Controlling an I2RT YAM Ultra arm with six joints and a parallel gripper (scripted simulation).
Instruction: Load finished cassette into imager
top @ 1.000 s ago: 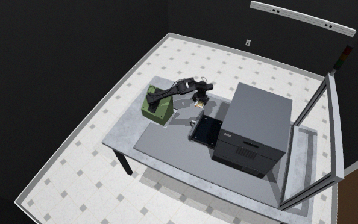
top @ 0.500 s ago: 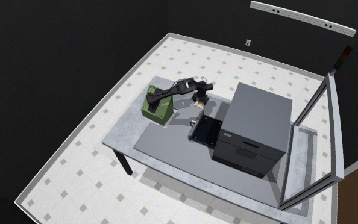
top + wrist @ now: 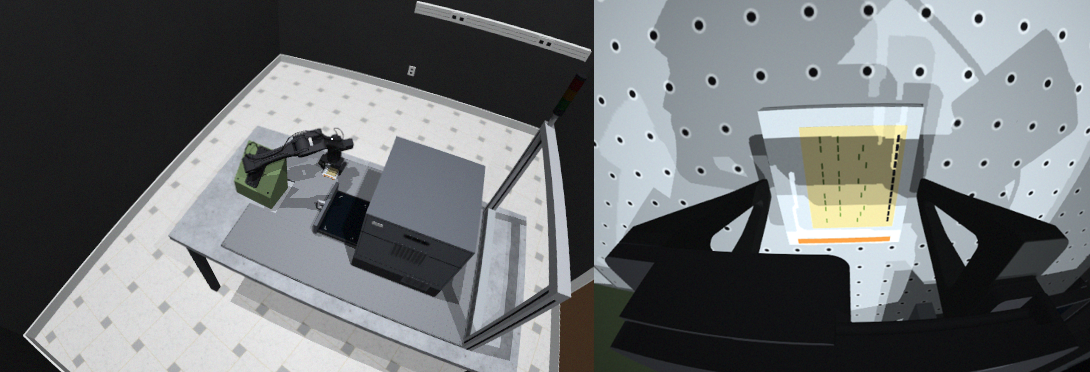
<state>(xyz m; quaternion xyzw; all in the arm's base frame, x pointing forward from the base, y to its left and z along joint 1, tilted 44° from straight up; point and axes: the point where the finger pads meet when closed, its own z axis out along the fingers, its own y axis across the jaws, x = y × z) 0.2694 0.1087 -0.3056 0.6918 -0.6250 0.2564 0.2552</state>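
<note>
The finished cassette (image 3: 842, 176) (image 3: 330, 173) is a clear plate with a yellow gel, dashed bands and an orange strip at its near end. It lies flat on the perforated table top. My gripper (image 3: 843, 187) (image 3: 331, 167) is open and stands low over it, one finger on each long side, with a small gap on both sides. The gel imager (image 3: 425, 205) is a grey box on the right of the table. Its drawer (image 3: 320, 212) is pulled out toward the arm, and the dark glass (image 3: 347, 217) in it is bare.
The green arm base (image 3: 260, 177) stands at the table's left. A grey mat (image 3: 280, 245) covers the front of the table. A metal frame (image 3: 552, 220) stands at the right edge, close behind the imager.
</note>
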